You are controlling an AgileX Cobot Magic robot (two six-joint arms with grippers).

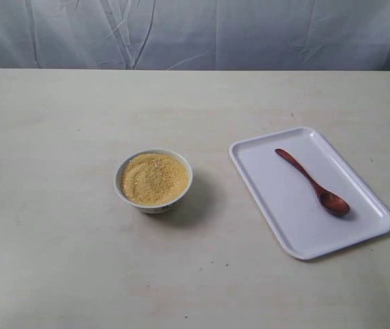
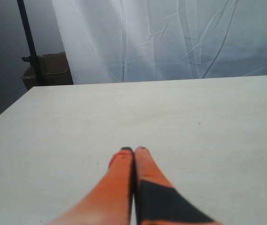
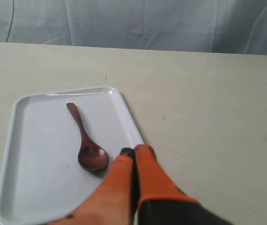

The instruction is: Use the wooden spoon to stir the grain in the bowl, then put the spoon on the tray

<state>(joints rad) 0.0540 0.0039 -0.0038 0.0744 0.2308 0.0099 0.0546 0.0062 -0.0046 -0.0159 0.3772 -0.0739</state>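
Note:
A small white bowl [image 1: 153, 201] stands mid-table, filled with golden-yellow grain [image 1: 153, 178]. To its right lies the white tray [image 1: 290, 226], and the dark wooden spoon [image 1: 313, 183] rests flat on it, scoop toward the near edge. The right wrist view shows the spoon [image 3: 86, 140] on the tray [image 3: 34, 154], with my right gripper [image 3: 134, 151] shut and empty beside the scoop, over the tray's rim. My left gripper [image 2: 133, 150] is shut and empty above bare table, with bowl and tray outside its view. Neither arm appears in the exterior view.
A wrinkled white curtain [image 1: 195, 34] hangs behind the table's far edge. In the left wrist view a black stand pole [image 2: 30, 42] and a cardboard box [image 2: 49, 70] sit beyond the table corner.

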